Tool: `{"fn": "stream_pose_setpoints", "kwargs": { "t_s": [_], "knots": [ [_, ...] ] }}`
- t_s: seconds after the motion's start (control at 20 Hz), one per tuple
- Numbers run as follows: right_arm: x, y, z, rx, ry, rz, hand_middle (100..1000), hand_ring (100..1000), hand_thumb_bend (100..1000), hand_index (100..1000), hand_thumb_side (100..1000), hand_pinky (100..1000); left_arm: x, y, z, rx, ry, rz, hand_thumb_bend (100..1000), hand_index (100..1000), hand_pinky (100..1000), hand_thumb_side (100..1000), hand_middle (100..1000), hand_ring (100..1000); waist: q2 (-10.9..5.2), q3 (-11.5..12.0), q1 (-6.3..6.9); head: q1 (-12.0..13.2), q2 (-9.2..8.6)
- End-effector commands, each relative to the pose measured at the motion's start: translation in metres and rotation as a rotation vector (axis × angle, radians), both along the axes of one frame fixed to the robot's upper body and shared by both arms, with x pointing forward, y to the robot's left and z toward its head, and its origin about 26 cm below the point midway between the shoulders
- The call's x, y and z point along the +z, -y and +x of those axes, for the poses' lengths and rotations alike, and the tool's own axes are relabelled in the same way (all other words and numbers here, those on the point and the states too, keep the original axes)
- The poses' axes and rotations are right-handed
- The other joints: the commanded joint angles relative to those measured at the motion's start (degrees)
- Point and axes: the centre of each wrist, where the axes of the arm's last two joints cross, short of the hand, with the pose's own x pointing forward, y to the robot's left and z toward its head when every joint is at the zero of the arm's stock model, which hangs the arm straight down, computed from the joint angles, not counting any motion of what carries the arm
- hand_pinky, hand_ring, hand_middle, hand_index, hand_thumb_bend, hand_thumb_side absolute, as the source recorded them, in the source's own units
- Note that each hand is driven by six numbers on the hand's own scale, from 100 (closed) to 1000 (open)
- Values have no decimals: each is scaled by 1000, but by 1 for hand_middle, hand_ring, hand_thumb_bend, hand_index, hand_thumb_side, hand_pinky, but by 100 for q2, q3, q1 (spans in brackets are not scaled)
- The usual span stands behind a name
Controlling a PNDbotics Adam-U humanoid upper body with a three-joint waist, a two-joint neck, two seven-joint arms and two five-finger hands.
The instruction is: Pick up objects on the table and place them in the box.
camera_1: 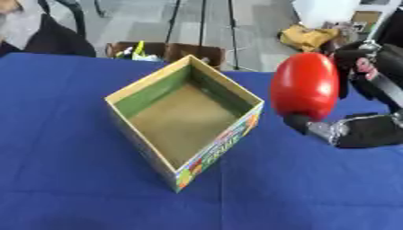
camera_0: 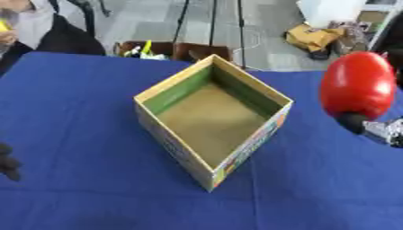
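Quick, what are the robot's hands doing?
Left robot hand: only dark fingers show at the edge; cannot tell.
Right robot hand: holding the red object.

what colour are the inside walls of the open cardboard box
Green inside walls on the open cardboard box, over a plain brown floor; the left eye view shows it best.

the right hand [camera_1: 370,130] is seen in the right eye view as a mostly black body, with a silver metal section where a dark, rounded fingertip is joined to it. above it, black segments are crossed by a pale grey strap or link and marked with a small pink spot. the left hand [camera_0: 8,162] is shown only as a few dark, rounded finger shapes.
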Motion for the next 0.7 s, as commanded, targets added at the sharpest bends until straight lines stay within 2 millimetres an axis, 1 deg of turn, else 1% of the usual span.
{"fn": "stream_pose_setpoints", "kwargs": {
  "t_s": [0.05, 0.45, 0.7],
  "knots": [
    [18, 2, -7, -16, 30, -6, 378, 335, 222, 415, 693, 100, 9, -1, -3, -3, 34, 31, 100, 750, 422, 949, 547, 509, -83, 42, 14, -187, -113],
    [29, 12, 5, -69, 49, 5, 379, 334, 218, 415, 699, 100, 7, -1, -3, -6, 46, 38, 100, 750, 422, 947, 547, 508, 1, 226, 22, -597, -228],
    [34, 12, 10, -75, 88, -2, 381, 336, 202, 415, 715, 100, 7, 1, -3, -15, 54, 42, 100, 751, 422, 946, 547, 508, 48, 325, 22, -793, -319]
  ]
}}
